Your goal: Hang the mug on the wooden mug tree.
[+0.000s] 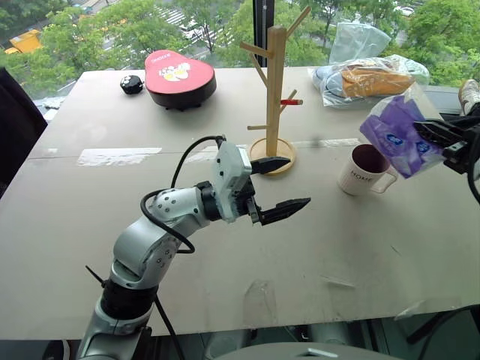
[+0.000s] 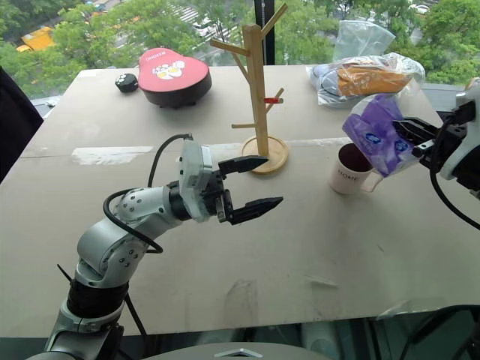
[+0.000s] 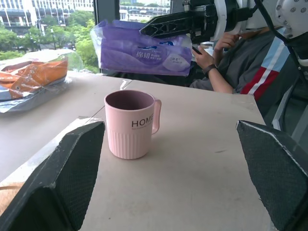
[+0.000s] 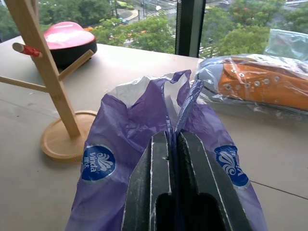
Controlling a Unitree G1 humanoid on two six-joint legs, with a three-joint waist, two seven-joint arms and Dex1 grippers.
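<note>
Our open left claw (image 1: 279, 184) faces the upright pale pink ceramic mug (image 1: 364, 171) straight ahead; our right claw (image 1: 439, 137) grips a purple plastic wrapper (image 1: 396, 133).

Left arm (image 1: 154, 232): silver-grey rounded shells, black joint rings, small dark screw dots on forearm. Black cable loops off wrist up to white boxy gripper housing. Left gripper (image 1: 281, 186): two black tapered fingers (image 3: 53, 183), textured inner faces. Right gripper (image 2: 411, 137) fingers black too, white housing, black cable.

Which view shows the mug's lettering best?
The left wrist view: the mug stands close and upright, lettering facing the camera beside its handle. Both eye views show it small on the table, lettering barely readable.
</note>
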